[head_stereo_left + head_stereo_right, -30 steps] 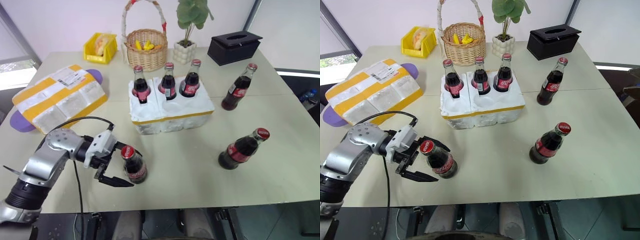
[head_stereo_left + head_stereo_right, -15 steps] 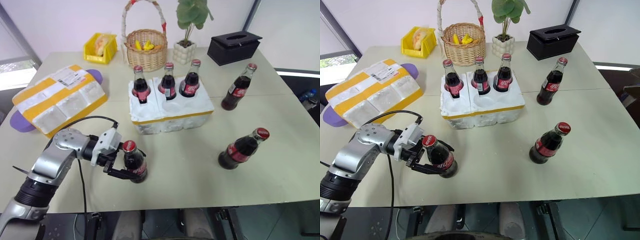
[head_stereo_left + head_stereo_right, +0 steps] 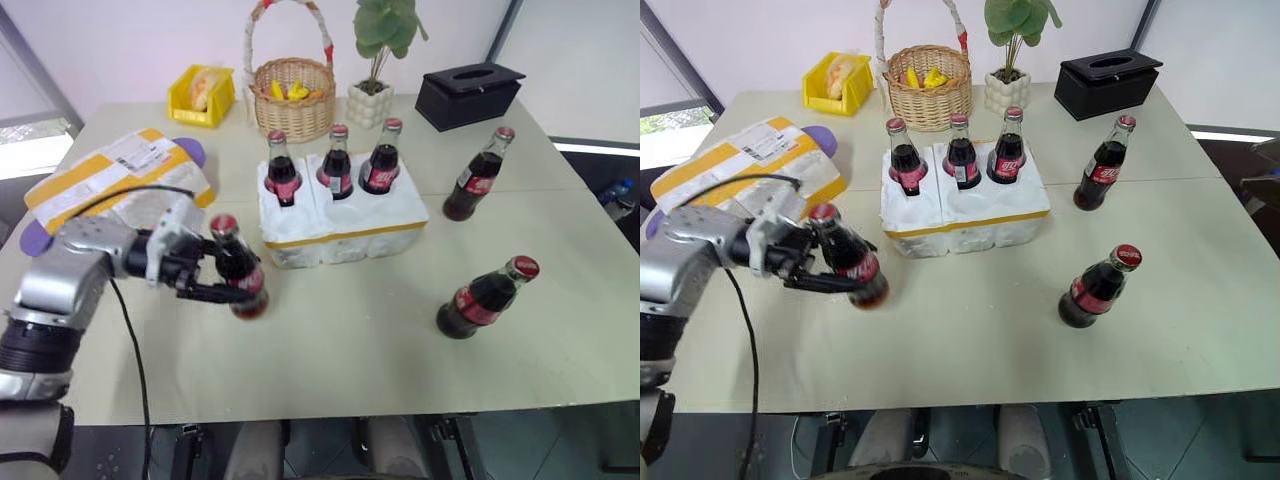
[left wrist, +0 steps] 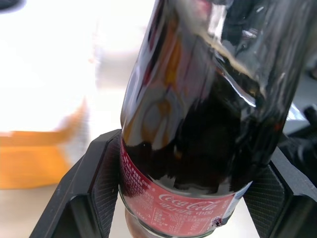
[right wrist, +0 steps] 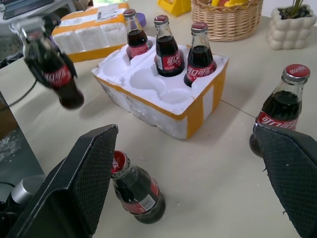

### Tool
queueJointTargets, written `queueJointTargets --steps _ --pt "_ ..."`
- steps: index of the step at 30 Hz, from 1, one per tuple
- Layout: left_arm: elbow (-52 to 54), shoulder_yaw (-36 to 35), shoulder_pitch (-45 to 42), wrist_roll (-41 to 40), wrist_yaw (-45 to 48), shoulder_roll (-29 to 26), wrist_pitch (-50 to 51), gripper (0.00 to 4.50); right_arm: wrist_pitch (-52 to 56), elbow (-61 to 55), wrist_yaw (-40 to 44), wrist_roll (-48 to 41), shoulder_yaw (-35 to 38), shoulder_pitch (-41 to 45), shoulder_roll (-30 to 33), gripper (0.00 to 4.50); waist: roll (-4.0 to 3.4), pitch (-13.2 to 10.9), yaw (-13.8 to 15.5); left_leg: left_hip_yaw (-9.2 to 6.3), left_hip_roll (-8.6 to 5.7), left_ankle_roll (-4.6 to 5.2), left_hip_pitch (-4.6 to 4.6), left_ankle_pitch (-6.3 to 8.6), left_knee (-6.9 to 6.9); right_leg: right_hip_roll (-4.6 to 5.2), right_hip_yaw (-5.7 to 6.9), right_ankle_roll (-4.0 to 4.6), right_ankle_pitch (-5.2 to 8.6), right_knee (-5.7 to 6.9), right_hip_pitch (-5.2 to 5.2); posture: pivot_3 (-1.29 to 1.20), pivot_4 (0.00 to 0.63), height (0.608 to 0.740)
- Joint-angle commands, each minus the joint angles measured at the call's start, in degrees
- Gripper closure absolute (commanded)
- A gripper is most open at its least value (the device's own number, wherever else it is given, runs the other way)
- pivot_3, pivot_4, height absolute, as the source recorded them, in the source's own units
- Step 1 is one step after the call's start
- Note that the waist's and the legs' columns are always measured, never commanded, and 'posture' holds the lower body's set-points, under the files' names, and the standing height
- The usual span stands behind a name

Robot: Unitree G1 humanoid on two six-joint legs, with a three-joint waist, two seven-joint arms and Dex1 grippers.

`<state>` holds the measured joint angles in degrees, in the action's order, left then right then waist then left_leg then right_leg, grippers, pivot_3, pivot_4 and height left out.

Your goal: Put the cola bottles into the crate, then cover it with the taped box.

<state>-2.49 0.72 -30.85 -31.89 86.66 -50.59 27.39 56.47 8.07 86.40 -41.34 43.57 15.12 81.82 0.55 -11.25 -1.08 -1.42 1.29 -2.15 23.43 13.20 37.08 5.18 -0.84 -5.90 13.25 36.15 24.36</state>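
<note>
The left gripper (image 3: 222,280) is closed around a small glass cola bottle with red cap (image 3: 236,268) and holds it tilted above the beige table (image 3: 380,340), just beside the low white foam crate (image 3: 340,225). Three such bottles stand in the crate's back wells; two more stand on the table. The right gripper (image 5: 193,183) is wide open and holds nothing. The large white foam box with yellow tape bands (image 3: 120,190) lies well left of the crate.

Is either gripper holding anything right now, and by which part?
The left gripper holds a cola bottle by its lower body, at the red label. The right gripper is open and holds nothing.
</note>
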Motion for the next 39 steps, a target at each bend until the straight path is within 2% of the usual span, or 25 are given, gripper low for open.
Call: queueJointTargets --steps 1,12,25,32,39 --pt "-3.3 -3.5 -4.7 -2.0 0.1 -0.4 1.2 1.71 0.1 -1.8 -0.1 -1.7 1.8 1.0 -0.3 0.0 0.06 0.0 0.1 0.0 0.04 0.0 0.01 0.0 0.0 -0.06 0.0 0.0 0.0 0.0 0.01 0.0 0.15 0.74" --pt "-9.9 -3.3 -14.3 -1.5 2.6 -0.5 2.4 1.71 4.4 -8.1 0.4 -9.6 -1.1 5.7 1.9 0.0 0.08 -0.1 0.0 0.0 0.23 0.0 0.03 0.0 0.0 -0.26 -0.02 0.04 -0.02 0.0 0.08 0.0 0.15 0.74" --pt "-13.7 -1.6 -24.6 -0.7 1.9 5.4 4.3 1.71 11.2 -19.2 -5.7 -22.2 -2.9 10.2 -0.2 0.0 0.29 -0.2 0.4 -0.01 0.29 0.0 0.11 0.0 0.06 -0.33 -0.04 0.06 -0.04 -0.02 0.08 0.0 0.15 0.74" --pt "-15.1 -2.1 -23.2 -0.3 5.7 0.8 2.4 1.71 12.3 -20.2 -8.2 -24.0 -1.0 9.6 -0.8 0.0 0.29 -0.2 -0.3 0.0 0.44 0.03 0.09 0.02 0.0 -0.55 -0.11 0.09 -0.05 0.0 0.17 0.0 0.15 0.74" --pt "-17.8 -2.6 -26.1 -0.1 3.5 4.6 1.8 1.71 11.5 -19.9 -8.2 -24.6 -1.3 9.5 -1.0 0.0 0.34 -0.2 0.6 0.0 0.45 0.03 0.17 0.02 0.13 -0.56 -0.12 0.16 -0.1 0.0 0.17 0.0 0.15 0.74"
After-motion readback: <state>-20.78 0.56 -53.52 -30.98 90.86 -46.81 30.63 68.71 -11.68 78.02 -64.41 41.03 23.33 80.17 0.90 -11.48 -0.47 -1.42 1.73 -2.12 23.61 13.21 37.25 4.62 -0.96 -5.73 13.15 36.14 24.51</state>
